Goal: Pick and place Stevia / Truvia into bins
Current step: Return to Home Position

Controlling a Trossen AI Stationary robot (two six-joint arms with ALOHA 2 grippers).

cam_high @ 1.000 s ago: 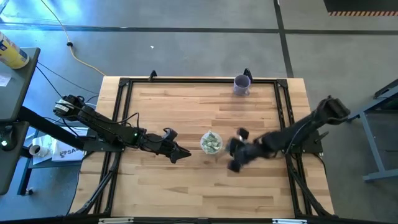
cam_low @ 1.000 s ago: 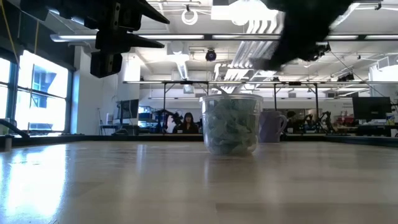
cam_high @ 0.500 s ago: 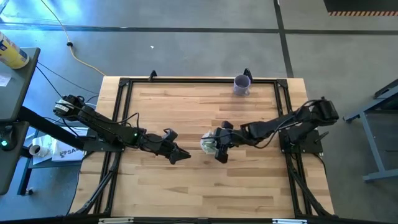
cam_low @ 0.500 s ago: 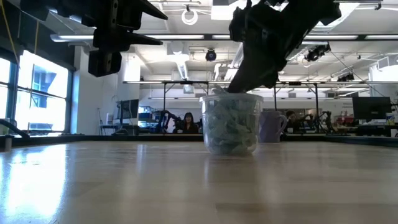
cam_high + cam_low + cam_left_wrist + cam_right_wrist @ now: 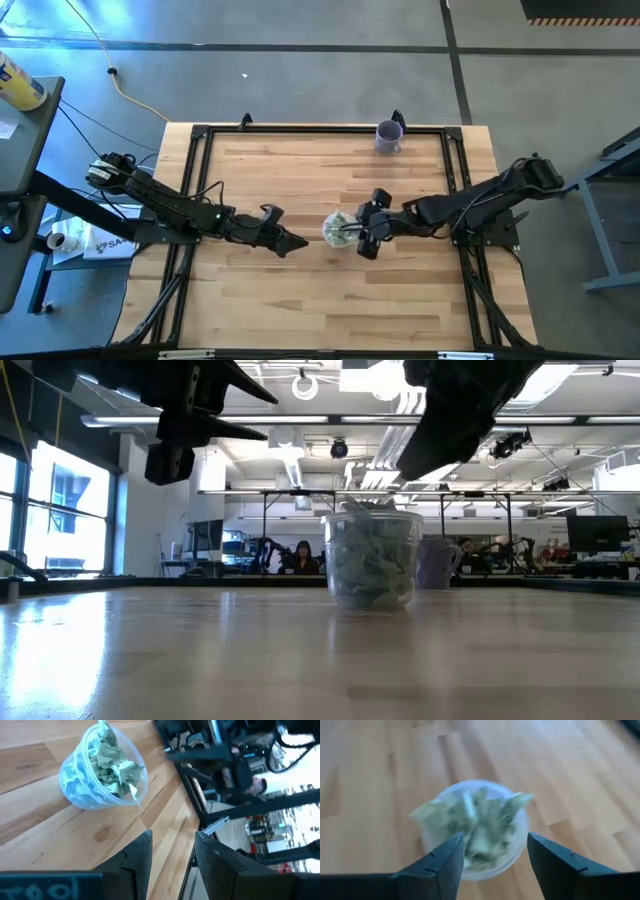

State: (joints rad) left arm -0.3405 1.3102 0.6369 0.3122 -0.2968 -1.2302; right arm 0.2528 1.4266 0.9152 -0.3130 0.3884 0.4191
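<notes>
hovering just beside the cup (image 5: 339, 229), which stood mid way across the worktop (image 5: 300, 300) heaped with sachets (image 5: 475, 820), the right gripper (image 5: 360, 233) held its fingers apart and empty, pointing straight at it, while the left gripper (image 5: 292, 242), also parted, waited slightly farther off opposite

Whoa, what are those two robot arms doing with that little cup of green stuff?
Their job is filling a clear cup with sweetener sachets. The cup stands in the middle of the wooden table, heaped with pale green and white sachets, a few poking above the rim. The right pincer hovers close beside the cup, open and empty. The left pincer hangs on the cup's other side, also open and holding nothing. A purple mug stands at the table's far edge.
</notes>
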